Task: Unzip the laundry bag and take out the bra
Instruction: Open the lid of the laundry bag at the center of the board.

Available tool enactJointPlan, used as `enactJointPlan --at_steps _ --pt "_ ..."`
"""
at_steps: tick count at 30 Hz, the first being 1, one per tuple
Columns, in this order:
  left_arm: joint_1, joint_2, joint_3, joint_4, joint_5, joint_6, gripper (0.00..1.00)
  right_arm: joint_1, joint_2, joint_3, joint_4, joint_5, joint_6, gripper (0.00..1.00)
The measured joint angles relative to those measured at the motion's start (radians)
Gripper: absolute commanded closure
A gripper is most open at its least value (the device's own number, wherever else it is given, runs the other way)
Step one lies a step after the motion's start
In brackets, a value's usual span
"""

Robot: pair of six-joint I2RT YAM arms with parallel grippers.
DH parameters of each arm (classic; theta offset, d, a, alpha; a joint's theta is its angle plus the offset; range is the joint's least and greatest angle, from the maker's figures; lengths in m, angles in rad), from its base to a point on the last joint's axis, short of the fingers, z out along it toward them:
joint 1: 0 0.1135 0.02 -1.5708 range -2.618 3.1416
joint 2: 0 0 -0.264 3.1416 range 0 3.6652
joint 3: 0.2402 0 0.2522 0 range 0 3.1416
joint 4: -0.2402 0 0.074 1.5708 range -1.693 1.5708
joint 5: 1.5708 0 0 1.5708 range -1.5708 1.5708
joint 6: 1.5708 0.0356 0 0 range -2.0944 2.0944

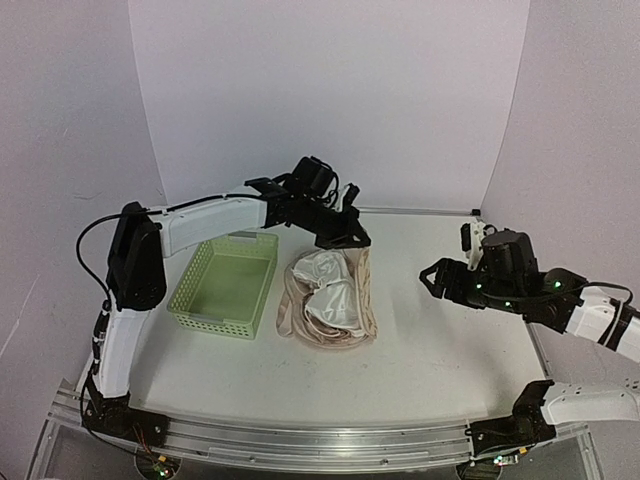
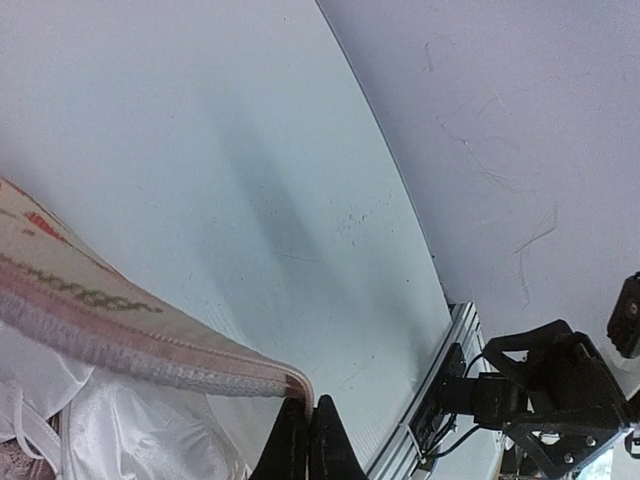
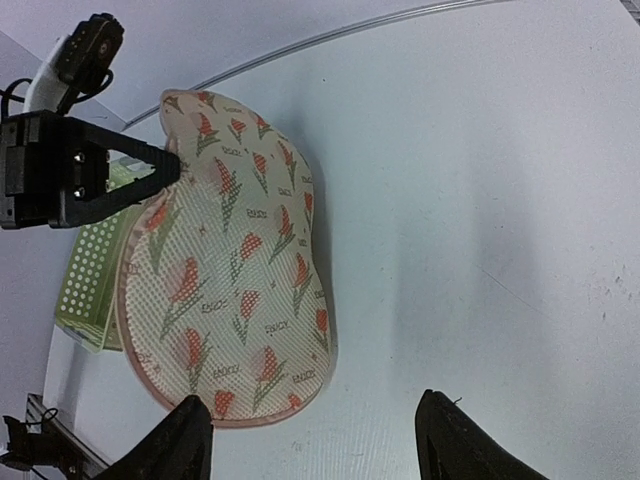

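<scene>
The left claw (image 2: 308, 420) has its fingers pressed together, pinching the pale pink zip edging at the end of the laundry bag (image 3: 240, 270). From that pinch the bag's printed flap runs away from the claw's tips to one side, and the rest of the bag spreads out beneath the claw on the worktop (image 1: 440, 340), toward the arm bases. The bag lies open, and the white satin bra (image 1: 335, 300) shows inside it, just below and beside the left claw's fingertips. The right claw (image 3: 310, 400) is spread wide and grips nothing. It hangs above the bare worktop, well apart from the bag. The bag sits ahead of this claw, with its tulip-printed outer side turned toward it and its nearest rounded end close to one of the claw's fingers (image 3: 185, 440) in the wrist view. The green lattice basket (image 1: 225, 280) stands on the far side of the bag from the right claw, just beside the bag.
</scene>
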Motion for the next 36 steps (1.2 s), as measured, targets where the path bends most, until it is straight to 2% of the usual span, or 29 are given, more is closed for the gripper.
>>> enactJointPlan --at_steps 6,18,20,26,30,32,36 --pt "-0.032 0.119 0.071 -0.024 -0.009 -0.026 1.0 0.0 -0.058 -0.035 -0.044 0.003 0.002 0.29" --pt "-0.066 0.248 0.219 -0.053 -0.009 -0.074 0.98 0.0 -0.172 -0.069 -0.093 0.016 0.011 0.27" --pt "-0.074 0.269 0.243 -0.051 -0.008 -0.078 0.9 0.0 -0.186 -0.069 -0.097 0.018 0.014 0.26" --pt "-0.093 0.32 0.275 -0.023 0.001 -0.098 0.58 0.0 -0.224 -0.069 -0.101 0.023 0.018 0.24" --pt "-0.098 0.326 0.275 0.015 0.027 -0.095 0.47 0.0 -0.238 -0.069 -0.109 0.024 0.018 0.23" --pt "-0.099 0.325 0.274 0.039 0.03 -0.087 0.38 0.0 -0.239 -0.069 -0.112 0.023 0.017 0.22" --pt "-0.099 0.31 0.243 0.06 0.028 -0.058 0.29 0.0 -0.239 -0.069 -0.113 0.023 0.016 0.22"
